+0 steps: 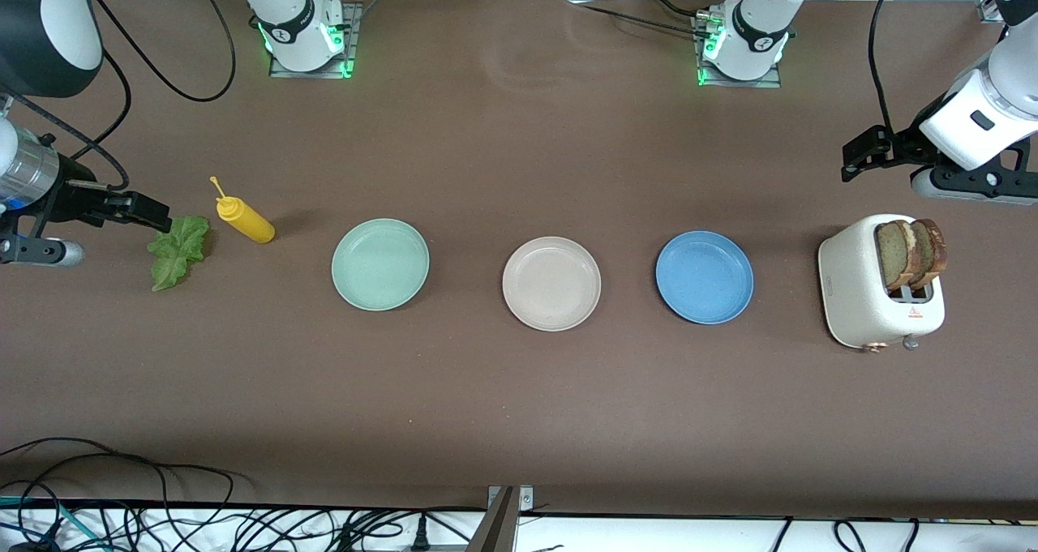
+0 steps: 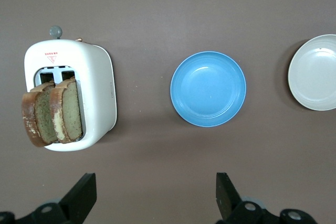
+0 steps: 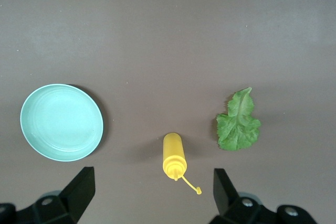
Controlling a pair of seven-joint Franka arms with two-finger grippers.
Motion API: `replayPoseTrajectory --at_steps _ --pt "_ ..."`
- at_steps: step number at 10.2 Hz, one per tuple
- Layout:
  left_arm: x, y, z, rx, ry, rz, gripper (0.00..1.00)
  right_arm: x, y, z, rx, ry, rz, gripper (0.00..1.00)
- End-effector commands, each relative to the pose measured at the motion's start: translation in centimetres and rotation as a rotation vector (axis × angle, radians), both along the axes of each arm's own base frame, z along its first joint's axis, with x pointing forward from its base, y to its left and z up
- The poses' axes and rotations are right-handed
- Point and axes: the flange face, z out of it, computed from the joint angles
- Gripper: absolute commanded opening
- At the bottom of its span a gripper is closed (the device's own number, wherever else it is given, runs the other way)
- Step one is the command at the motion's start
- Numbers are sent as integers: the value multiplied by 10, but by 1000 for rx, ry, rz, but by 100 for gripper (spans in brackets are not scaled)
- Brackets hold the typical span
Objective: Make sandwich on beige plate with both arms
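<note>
The beige plate (image 1: 551, 283) lies in the middle of the table with nothing on it; its edge also shows in the left wrist view (image 2: 315, 72). Two brown bread slices (image 1: 912, 252) (image 2: 52, 111) stand upright in a white toaster (image 1: 859, 293) (image 2: 97, 95) at the left arm's end. A green lettuce leaf (image 1: 178, 250) (image 3: 239, 121) lies flat at the right arm's end. My left gripper (image 1: 851, 159) (image 2: 156, 192) hangs open over bare table by the toaster. Over the table beside the lettuce, my right gripper (image 1: 154, 214) (image 3: 152, 190) is open and holds nothing.
A yellow squeeze bottle (image 1: 245, 219) (image 3: 174, 156) stands upright beside the lettuce. A mint-green plate (image 1: 380, 263) (image 3: 61, 121) and a blue plate (image 1: 705, 276) (image 2: 208, 88) flank the beige one, both bare. Cables run along the table edge nearest the front camera.
</note>
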Motion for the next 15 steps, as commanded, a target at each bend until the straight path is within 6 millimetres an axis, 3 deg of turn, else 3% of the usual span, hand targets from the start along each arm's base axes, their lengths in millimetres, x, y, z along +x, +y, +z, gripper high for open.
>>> replayPoseTrajectory --at_steps 1,15 --pt "-2 1 6 25 -3 -17 100 1 1 4 19 4 -4 100" --pt "-2 1 6 24 -1 -17 100 -2 5 2 31 28 -2 100"
